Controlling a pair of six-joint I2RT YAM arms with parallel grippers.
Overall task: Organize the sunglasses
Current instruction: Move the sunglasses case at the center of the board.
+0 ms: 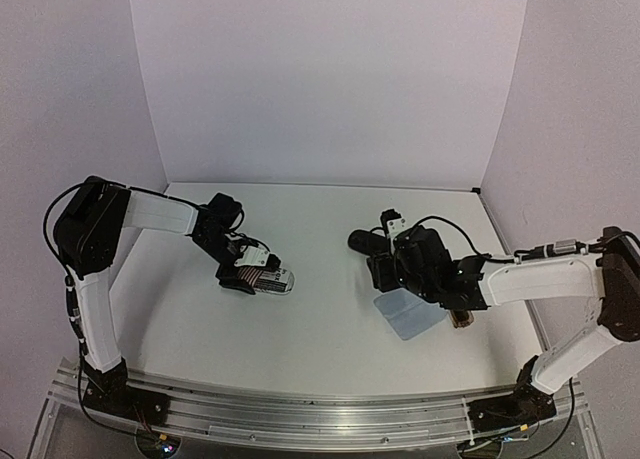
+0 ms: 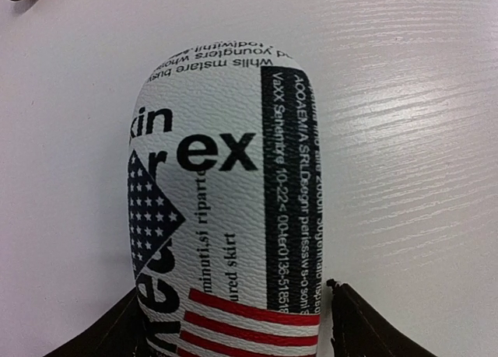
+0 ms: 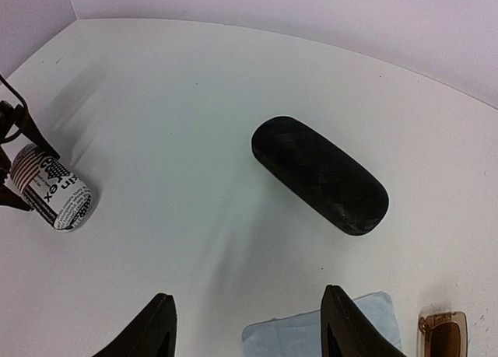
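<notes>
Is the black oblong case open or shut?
Shut: the black oblong case lies flat as one closed shell, no lid raised.

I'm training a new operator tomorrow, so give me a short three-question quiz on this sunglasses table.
1. True or false: the right gripper holds the black case.
2. Fill in: the left gripper straddles the ___ case.
3. What lies nearest the brown sunglasses? A) the black case B) the light-blue cloth C) a white mug

Key: 1 false, nothing sits between its jaws; 2 printed, the printed case; 3 B.
</notes>
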